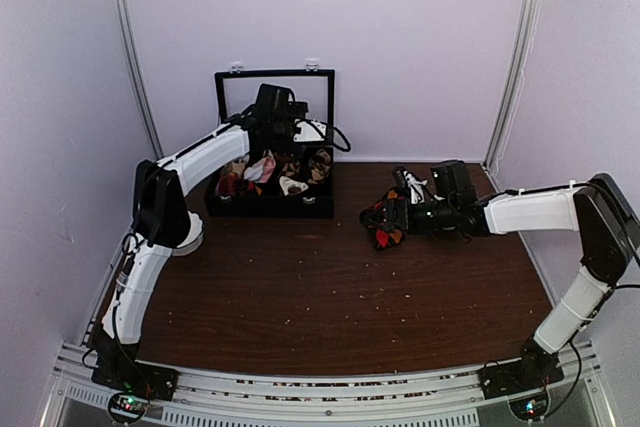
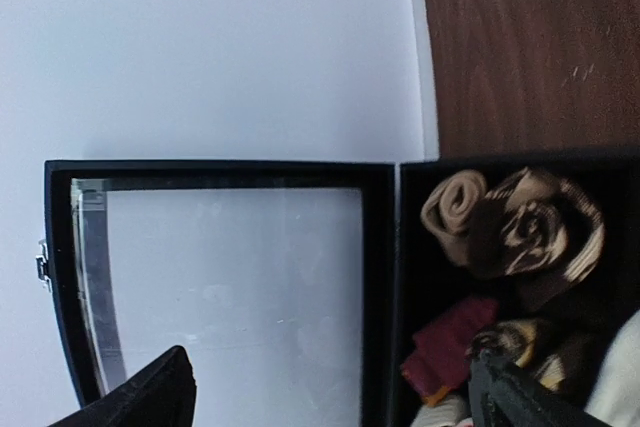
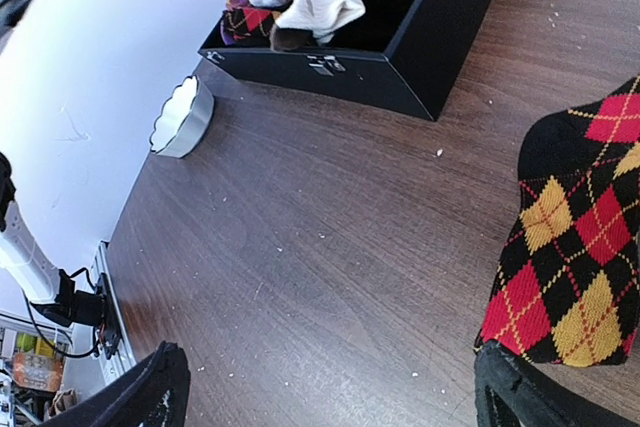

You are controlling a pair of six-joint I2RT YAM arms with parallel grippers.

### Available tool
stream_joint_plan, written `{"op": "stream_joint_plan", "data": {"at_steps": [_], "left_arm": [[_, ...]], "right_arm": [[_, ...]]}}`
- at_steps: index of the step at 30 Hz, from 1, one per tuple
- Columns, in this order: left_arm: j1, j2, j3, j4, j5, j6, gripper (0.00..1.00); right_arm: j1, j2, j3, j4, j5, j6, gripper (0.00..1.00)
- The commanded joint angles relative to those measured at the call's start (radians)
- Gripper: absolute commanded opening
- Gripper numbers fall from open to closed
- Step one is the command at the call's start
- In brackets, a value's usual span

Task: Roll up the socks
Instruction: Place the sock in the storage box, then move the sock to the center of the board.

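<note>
- The brown wooden table (image 1: 330, 307) starts right in front of the two arm bases. It has little pale specks on it.
- The right gripper (image 3: 330, 372) is low over the table, and its jaws are wide open. It holds nothing.
- The black argyle sock (image 3: 575, 247) with red and orange diamonds is the thing to roll. It lies loose on the table, just by one finger of the right gripper and to the right of the box. I think the arm is down there so it can grab the sock.
- A small white dish (image 3: 180, 117) with a wavy rim sits on the table near the left end of the box. It is well apart from the sock.
- The black box (image 3: 440, 57) sits further back. It holds sock bundles, and a rolled brown and tan argyle sock (image 2: 530, 227) is tucked in one corner. That is likely where a finished roll goes.
- The left gripper (image 2: 330, 362) hangs over the box with its jaws wide open. It holds nothing.
- The box lid (image 2: 220, 277) has a clear window and stands open at the back, so the arms can reach inside.
</note>
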Motion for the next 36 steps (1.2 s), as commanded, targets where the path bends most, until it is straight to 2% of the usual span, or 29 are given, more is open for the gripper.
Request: {"op": "stream_joint_plan", "data": {"at_steps": [1, 3, 7, 11, 13, 16, 19, 22, 26, 32, 36], "left_arm": [[-0.017, -0.126, -0.015, -0.173, 0.143, -0.523, 0.98], [-0.018, -0.202, -0.125, -0.193, 0.241, -0.590, 0.98], [-0.030, -0.329, -0.368, -0.155, 0.269, -0.618, 0.98], [-0.027, -0.415, -0.467, -0.249, 0.327, -0.672, 0.98], [-0.022, -0.482, -0.551, -0.245, 0.347, -0.728, 0.98], [0.006, -0.582, -0.643, -0.245, 0.403, -0.798, 0.98], [0.029, -0.620, -0.661, -0.321, 0.416, -0.814, 0.98], [0.034, -0.662, -0.710, -0.380, 0.383, -0.780, 0.98], [0.036, -0.750, -0.845, -0.349, 0.380, -0.757, 0.98], [0.037, -0.820, -0.935, -0.352, 0.411, -0.791, 0.98], [0.038, -0.845, -0.969, -0.360, 0.408, -0.790, 0.98]], "right_arm": [[-0.010, 0.023, 0.017, -0.011, 0.081, -0.014, 1.00], [-0.010, 0.016, 0.049, -0.085, 0.175, -0.052, 1.00], [-0.016, -0.010, 0.102, -0.195, 0.370, -0.079, 1.00], [-0.052, -0.060, 0.009, 0.014, 0.224, -0.031, 1.00], [-0.071, 0.007, 0.074, -0.092, 0.222, -0.048, 1.00], [-0.058, 0.095, 0.213, -0.315, 0.321, -0.106, 1.00], [-0.054, 0.117, 0.189, -0.324, 0.400, -0.089, 1.00], [-0.054, 0.148, 0.179, -0.313, 0.361, -0.081, 1.00], [-0.047, 0.206, 0.188, -0.310, 0.270, -0.064, 0.82], [-0.023, 0.263, 0.241, -0.322, 0.179, -0.035, 0.36], [-0.009, 0.253, 0.261, -0.312, 0.155, 0.001, 0.22]]}}
